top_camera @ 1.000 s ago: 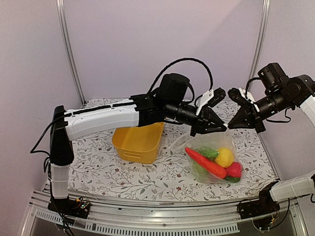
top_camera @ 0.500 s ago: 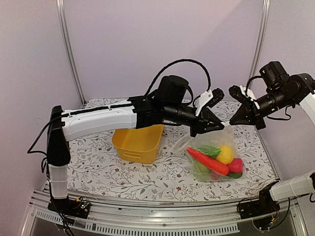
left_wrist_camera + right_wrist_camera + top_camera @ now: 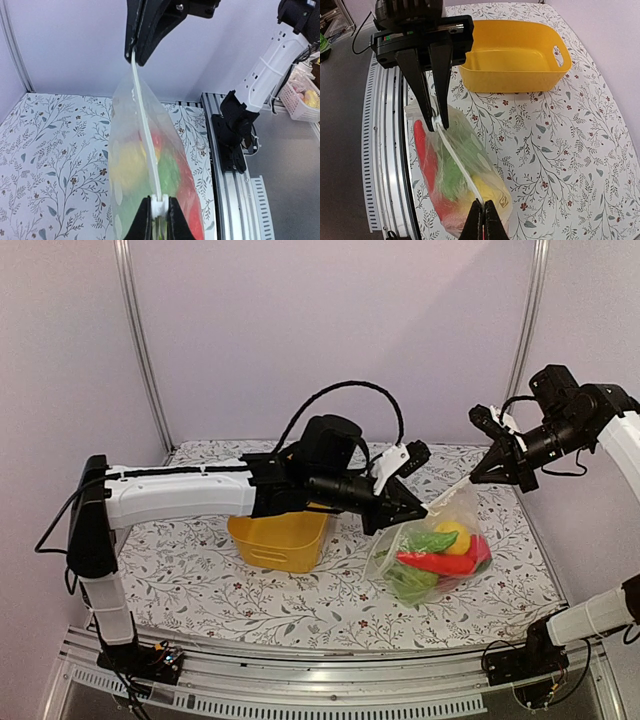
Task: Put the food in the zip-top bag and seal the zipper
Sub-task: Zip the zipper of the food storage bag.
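The bag of toy food is held over the right side of the bench (covered with floral cloth), its zipper pulled taut, clenched at 1 end by the right gripper and at the slider by the left gripper. Lilac walls are seen behind.

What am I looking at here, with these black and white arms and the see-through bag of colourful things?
Two robot arms are bolted to a table. One picture looks down from above and behind them; the other two come from small cameras on each wrist, so each shows its own claw at the bottom edge. The left claw pinches the slider and the right claw one end of the zipper of a clear bag, holding it stretched between them. Inside the bag is toy food. A yellow basket stands on the table.
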You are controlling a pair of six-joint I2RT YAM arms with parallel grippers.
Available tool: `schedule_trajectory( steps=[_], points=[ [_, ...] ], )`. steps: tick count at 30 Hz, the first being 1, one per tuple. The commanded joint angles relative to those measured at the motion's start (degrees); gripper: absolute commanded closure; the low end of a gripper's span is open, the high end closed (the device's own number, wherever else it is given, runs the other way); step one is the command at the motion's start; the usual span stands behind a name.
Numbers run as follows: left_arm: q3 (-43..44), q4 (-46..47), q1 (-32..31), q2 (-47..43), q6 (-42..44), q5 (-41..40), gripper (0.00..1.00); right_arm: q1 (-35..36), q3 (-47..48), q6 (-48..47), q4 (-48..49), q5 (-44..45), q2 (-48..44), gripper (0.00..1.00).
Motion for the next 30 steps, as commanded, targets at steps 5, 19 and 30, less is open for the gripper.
schedule_trajectory(
  steps=[5,19,30],
  points=[
    [-11.8,-2.9,0.6,-5.7,-2.1,-2.8,1.00,-3.3,1.0,-1.9,2.0,0.0,0.9,1.00],
    [-26.6,0.0,0.6,-11.1,-4.5,-6.1,1.00,-5.3,0.8,-2.3,3.3,0.2,3.1,1.00],
    [-29.5,-0.1,0.6,-13.1,-4.9,-7.7,1.00,-5.3,0.1,-1.7,4.3,-0.6,3.4,1.00]
  ],
)
